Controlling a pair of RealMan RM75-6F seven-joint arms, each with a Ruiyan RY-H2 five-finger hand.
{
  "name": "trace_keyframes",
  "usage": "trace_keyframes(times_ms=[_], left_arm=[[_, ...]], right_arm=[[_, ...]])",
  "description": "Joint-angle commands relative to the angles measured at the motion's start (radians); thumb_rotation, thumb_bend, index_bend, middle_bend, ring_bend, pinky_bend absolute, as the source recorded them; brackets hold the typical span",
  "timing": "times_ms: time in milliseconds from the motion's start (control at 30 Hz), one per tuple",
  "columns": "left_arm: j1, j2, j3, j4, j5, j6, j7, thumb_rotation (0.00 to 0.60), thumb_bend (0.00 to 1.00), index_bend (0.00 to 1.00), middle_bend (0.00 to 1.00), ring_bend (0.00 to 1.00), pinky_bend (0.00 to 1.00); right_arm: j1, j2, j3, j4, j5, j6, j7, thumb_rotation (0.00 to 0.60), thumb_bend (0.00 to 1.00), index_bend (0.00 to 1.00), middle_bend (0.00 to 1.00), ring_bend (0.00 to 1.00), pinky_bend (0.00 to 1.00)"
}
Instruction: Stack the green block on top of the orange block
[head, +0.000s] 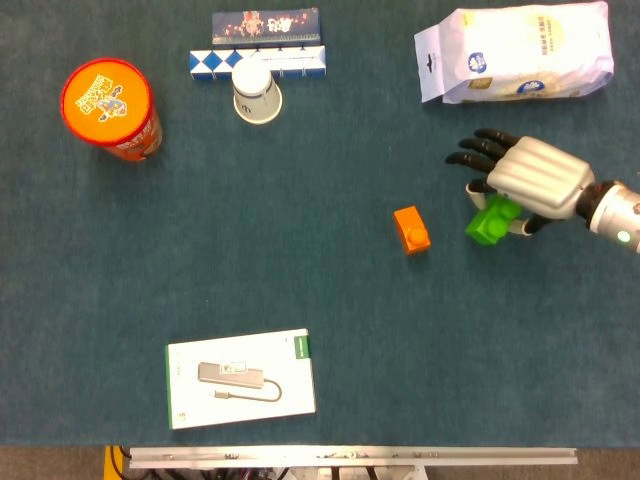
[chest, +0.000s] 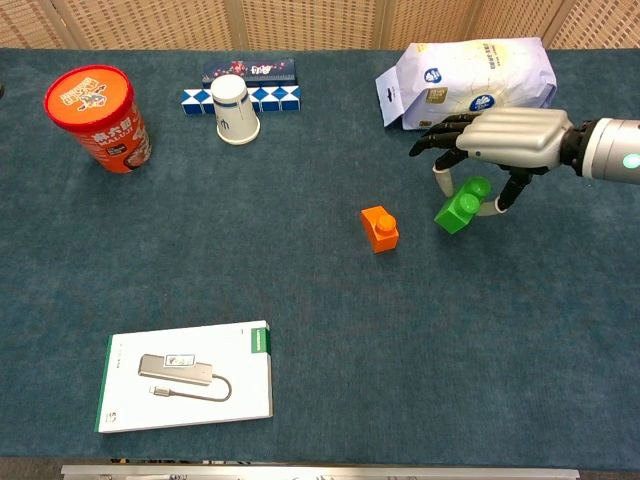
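A lab-style test setup. The counter (chest: 300, 400) wears blue felt, with woven screens (chest: 300, 20) behind. Odd props lie scattered: can (chest: 95, 118), cup (chest: 233, 110), bag (chest: 470, 75).
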Motion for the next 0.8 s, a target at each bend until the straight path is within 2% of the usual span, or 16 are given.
trace_keyframes(times_ms=[33,400,800], left_arm=[[-0.001,0.001,0.002,-0.001,0.006,0.001,0.000,0.600,0.54,0.58,0.60,0.44,0.59],[-0.004,0.013,0.015,-0.010,0.056,0.017,-0.009,0.600,0.54,0.58,0.60,0.44,0.59],[-0.012,0.058,0.048,0.000,0.122,0.005,-0.042,0.600,0.53,0.58,0.60,0.44,0.59]], right_arm=[[0.001,0.014,0.018,-0.031,0.019,-0.009,-0.026,0.600,0.20,0.63,0.13,0.00,0.06],[0.001,0.041,0.093,-0.139,0.126,-0.075,-0.152,0.600,0.20,0.63,0.13,0.00,0.06],[-0.034,0.030,0.182,-0.266,0.311,-0.131,-0.332,0.600,0.20,0.63,0.13,0.00,0.06]])
